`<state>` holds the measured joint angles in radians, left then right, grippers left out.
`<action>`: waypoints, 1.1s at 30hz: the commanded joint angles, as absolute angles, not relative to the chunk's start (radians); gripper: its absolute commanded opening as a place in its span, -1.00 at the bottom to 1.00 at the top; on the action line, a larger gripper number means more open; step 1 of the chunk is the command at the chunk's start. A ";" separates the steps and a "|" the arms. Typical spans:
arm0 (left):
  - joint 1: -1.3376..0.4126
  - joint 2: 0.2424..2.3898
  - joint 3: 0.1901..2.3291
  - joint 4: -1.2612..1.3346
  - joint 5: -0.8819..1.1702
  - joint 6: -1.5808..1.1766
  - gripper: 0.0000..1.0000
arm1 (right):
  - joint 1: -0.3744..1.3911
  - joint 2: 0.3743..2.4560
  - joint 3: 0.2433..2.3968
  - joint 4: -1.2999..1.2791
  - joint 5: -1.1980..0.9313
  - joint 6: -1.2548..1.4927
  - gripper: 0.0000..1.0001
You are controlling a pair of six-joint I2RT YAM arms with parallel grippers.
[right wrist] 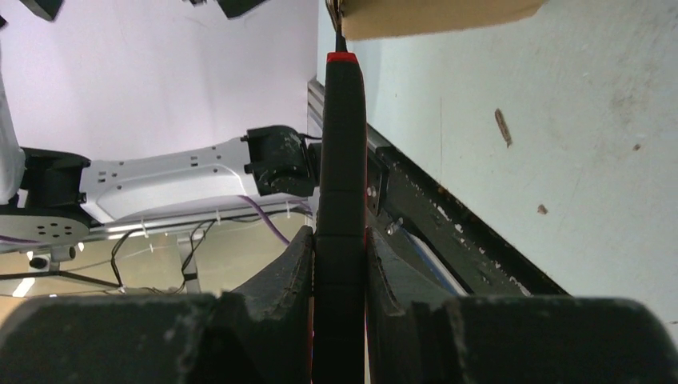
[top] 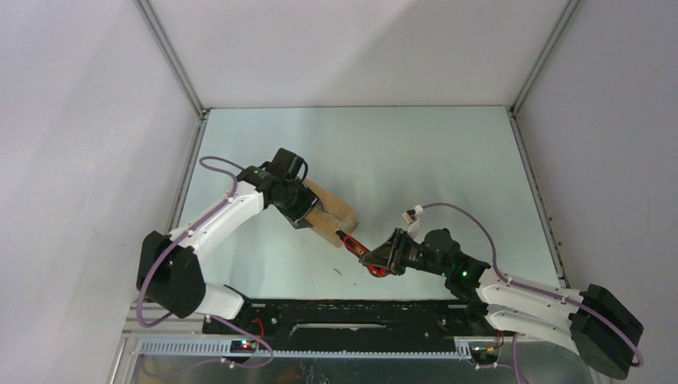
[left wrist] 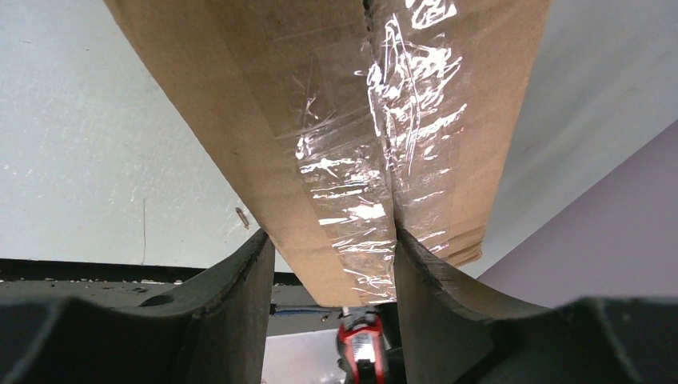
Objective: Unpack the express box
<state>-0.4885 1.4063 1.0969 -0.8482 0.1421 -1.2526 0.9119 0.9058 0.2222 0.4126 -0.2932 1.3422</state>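
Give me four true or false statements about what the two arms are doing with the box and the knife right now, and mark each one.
1. The left gripper is clamped on the express box. True.
2. The right gripper is empty. False: it is shut on the handle of a knife.
3. Clear tape covers the box's seam. True.
4. The knife lies flat on the table. False: it is held off the surface, with its tip at the end of the box.

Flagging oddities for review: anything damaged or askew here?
Clear tape along the express box seam is crinkled where the left gripper clamps it. The right gripper holds a knife to the box's end. Nothing spilled.
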 commanded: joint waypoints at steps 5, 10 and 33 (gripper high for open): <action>-0.486 1.344 1.062 -0.872 0.144 -1.234 -1.00 | 0.830 0.796 0.254 0.359 -0.310 1.297 -1.00; -0.486 1.342 1.056 -0.860 0.156 -1.229 -1.00 | 0.814 0.723 0.250 0.262 -0.282 1.279 -1.00; -0.488 1.326 1.064 -0.846 0.204 -1.207 -1.00 | 0.787 0.752 0.236 0.357 -0.309 1.300 -1.00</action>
